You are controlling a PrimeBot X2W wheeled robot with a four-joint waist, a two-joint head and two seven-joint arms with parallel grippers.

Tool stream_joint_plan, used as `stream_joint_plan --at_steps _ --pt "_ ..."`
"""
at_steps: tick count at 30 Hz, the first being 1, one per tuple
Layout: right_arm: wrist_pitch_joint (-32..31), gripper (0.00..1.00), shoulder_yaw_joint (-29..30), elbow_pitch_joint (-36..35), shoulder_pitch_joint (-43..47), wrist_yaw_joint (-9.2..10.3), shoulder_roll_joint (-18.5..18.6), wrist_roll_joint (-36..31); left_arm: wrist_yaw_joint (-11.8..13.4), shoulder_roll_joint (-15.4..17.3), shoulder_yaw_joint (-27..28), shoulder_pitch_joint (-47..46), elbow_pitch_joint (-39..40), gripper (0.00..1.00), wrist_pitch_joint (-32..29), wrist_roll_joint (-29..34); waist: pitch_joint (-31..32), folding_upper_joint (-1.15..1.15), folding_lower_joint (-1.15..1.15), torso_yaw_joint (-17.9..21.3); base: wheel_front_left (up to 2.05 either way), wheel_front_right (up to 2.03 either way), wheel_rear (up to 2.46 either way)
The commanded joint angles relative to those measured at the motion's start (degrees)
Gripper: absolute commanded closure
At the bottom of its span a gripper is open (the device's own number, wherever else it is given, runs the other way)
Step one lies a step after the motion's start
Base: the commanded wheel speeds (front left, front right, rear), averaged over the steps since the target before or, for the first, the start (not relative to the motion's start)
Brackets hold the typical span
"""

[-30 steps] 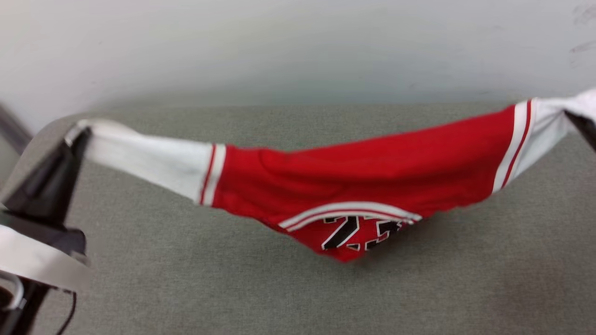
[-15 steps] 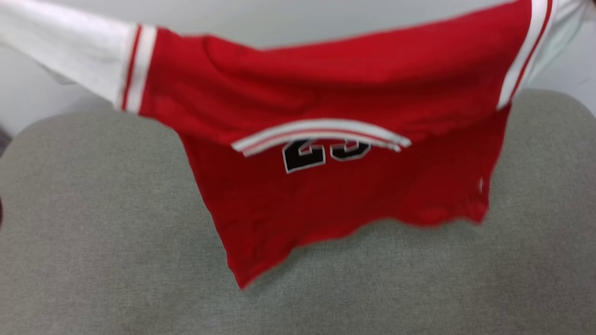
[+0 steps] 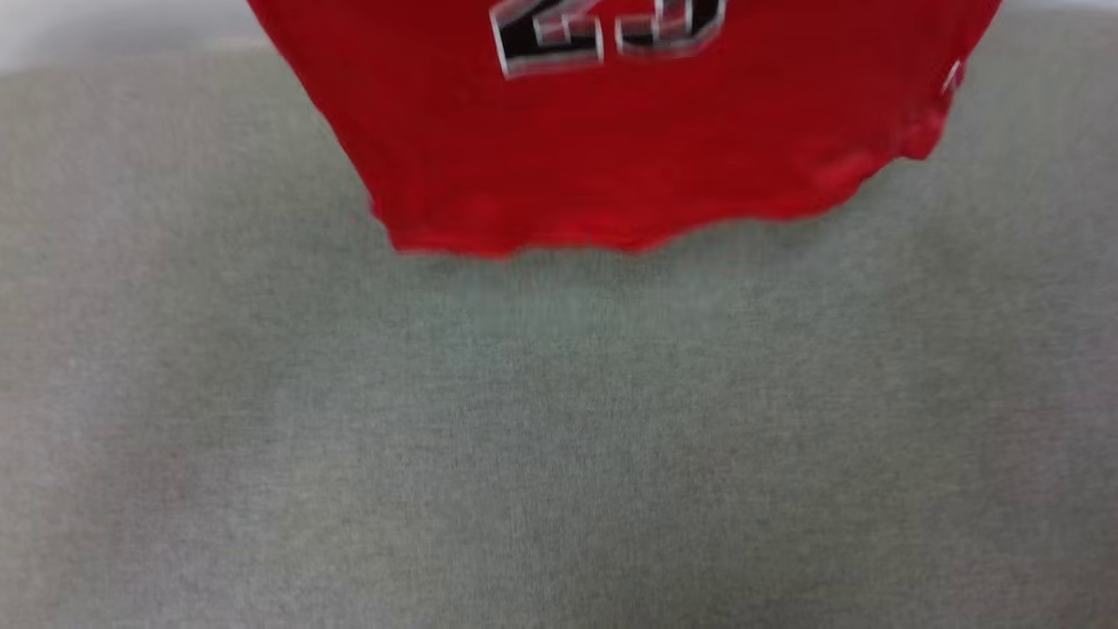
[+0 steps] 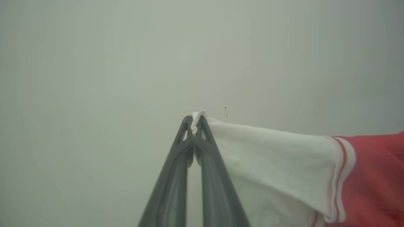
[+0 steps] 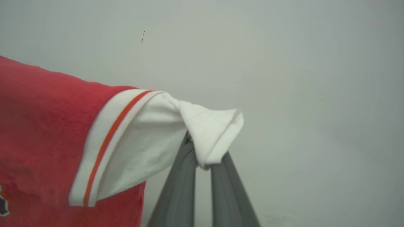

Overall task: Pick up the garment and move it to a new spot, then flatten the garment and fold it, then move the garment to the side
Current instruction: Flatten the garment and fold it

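Left wrist view — garment in pincer

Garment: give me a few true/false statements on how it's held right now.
1. The left gripper is shut on a white sleeve of the garment. True.
2. The right gripper is open and clear of the cloth. False: its fingers pinch the other sleeve.
3. The garment lies flat on the grey surface. False: it hangs by its two sleeves, body drooping.
4. Black-and-white lettering shows on the red body in the head view. True.
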State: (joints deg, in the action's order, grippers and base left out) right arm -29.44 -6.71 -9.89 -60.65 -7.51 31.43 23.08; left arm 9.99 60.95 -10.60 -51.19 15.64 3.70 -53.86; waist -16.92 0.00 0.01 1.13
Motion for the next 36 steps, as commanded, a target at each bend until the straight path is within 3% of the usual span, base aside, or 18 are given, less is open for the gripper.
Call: stream_joint_plan --at_steps 1,11,19,23,30,36 --pt "0.95 1.0 -0.77 1.89 -3.26 0.04 -0.13 -0.79 -0.51 -1.53 -0.99 -4.48 -2.5 1.0 0.11 1.27 -6.79 0.0 -0.01 -0.84 0.0 0.0 0.0" --pt "12.13 1.0 -3.27 18.36 -25.11 0.05 -3.72 -8.4 -5.92 -13.3 -8.77 -35.68 -26.36 1.0 3.69 10.81 -19.83 0.0 -0.01 -3.85 0.0 0.0 0.0" --pt "20.48 1.0 -3.56 31.92 -33.02 0.05 -7.66 -13.98 -9.72 -20.32 -10.24 -47.79 -42.31 1.0 9.25 12.73 -23.82 0.0 -0.01 -5.77 0.0 0.0 0.0" --pt "23.89 1.0 -5.77 36.51 -30.96 0.05 -7.94 -16.56 -11.8 -23.07 -11.95 -45.75 -47.02 1.0 10.21 12.76 -24.06 0.0 -0.01 -6.6 0.0 0.0 0.0" --pt "26.83 1.0 -7.94 42.76 -22.2 0.05 -9.26 -14.81 -14.6 -25.76 -15.65 -35.11 -51.61 1.0 11.03 12.7 -22.0 0.0 -0.01 -7.01 0.0 0.0 0.0" --pt "21.71 1.0 -10.35 47.57 -11.68 0.04 -9.32 -9.7 -15.71 -27.93 -18.25 -21.5 -53.51 1.0 11.41 12.09 -17.04 0.0 -0.01 -6.96 0.0 0.0 0.0"
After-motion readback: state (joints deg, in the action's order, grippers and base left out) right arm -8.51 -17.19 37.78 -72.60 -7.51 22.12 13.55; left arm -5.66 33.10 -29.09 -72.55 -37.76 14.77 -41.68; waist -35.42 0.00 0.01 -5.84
